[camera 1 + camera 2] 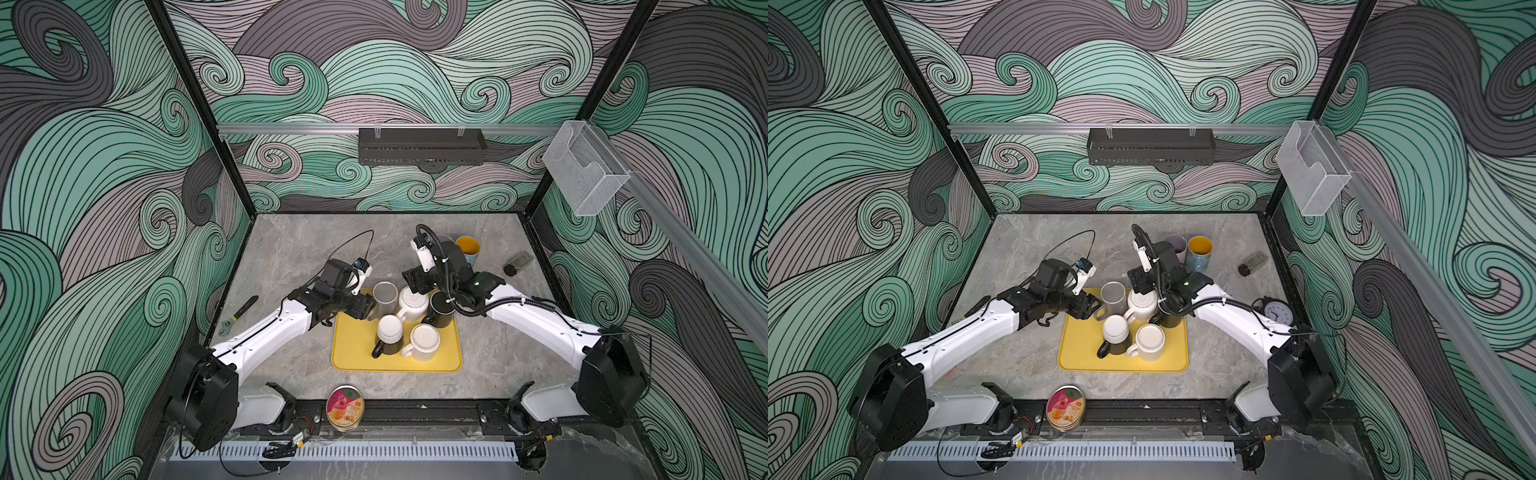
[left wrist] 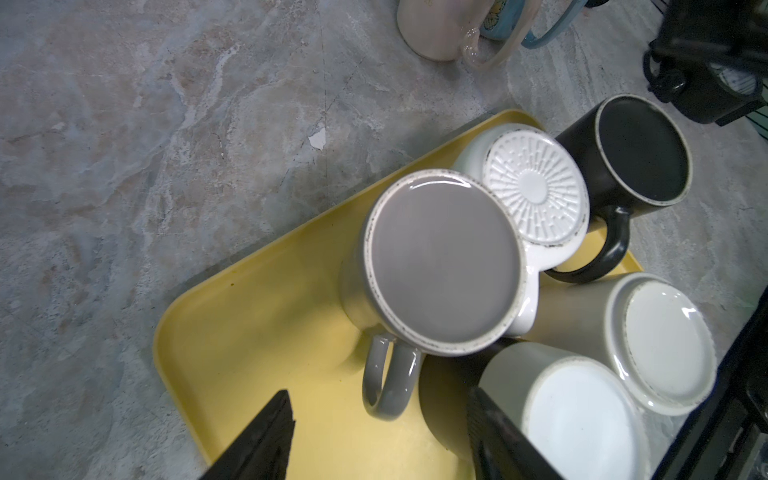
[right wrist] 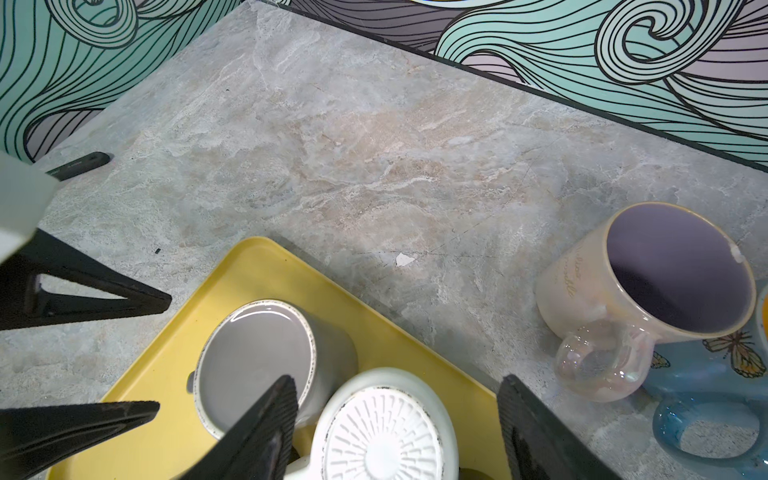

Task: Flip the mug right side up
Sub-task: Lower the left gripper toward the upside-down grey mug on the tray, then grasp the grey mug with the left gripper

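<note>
Several mugs stand upside down on a yellow tray [image 1: 357,359]: a grey mug [image 1: 385,297] [image 2: 442,262], a white mug with a ribbed base [image 1: 412,303] [image 3: 382,440], a black mug [image 1: 441,309], a black mug with a white base [image 1: 389,334] and a cream mug [image 1: 424,341]. My left gripper [image 2: 378,392] is open at the tray's left side. In the left wrist view the grey mug's handle [image 2: 386,376] reaches between its fingers, untouched. My right gripper [image 3: 395,380] hangs open above the ribbed white mug, holding nothing.
Two upright mugs stand behind the tray: a pink one with a lavender inside [image 3: 648,299] and a blue one with a yellow inside [image 1: 1200,253]. A wrench [image 1: 239,316] lies left, a small dark bottle [image 1: 517,264] and a clock [image 1: 1277,311] right, a round tin [image 1: 345,407] in front.
</note>
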Tool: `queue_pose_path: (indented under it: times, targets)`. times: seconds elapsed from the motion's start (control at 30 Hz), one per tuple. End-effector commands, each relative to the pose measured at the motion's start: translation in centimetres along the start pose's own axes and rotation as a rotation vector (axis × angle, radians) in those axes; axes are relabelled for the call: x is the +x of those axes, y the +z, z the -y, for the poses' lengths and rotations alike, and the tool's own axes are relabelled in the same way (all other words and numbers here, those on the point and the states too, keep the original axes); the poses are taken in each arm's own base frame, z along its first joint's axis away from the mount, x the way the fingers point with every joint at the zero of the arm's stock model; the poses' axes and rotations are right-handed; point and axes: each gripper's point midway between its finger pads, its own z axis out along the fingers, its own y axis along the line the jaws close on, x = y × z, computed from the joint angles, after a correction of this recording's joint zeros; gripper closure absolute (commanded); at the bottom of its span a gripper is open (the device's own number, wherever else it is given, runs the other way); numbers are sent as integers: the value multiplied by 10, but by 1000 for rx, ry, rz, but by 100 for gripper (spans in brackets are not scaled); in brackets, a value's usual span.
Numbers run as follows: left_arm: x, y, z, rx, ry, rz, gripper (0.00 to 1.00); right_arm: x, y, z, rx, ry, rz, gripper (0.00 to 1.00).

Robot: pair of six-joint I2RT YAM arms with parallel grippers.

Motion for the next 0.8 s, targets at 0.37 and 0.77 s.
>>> queue_pose_path:
  times: [0.37,0.77]
  targets:
    - [12,9,16,61,10,-19,34,-2,-15,1,19,17,28,24]
    - [11,37,-3,-29,61,-41,44,3,-15,6,43,15,24,24]
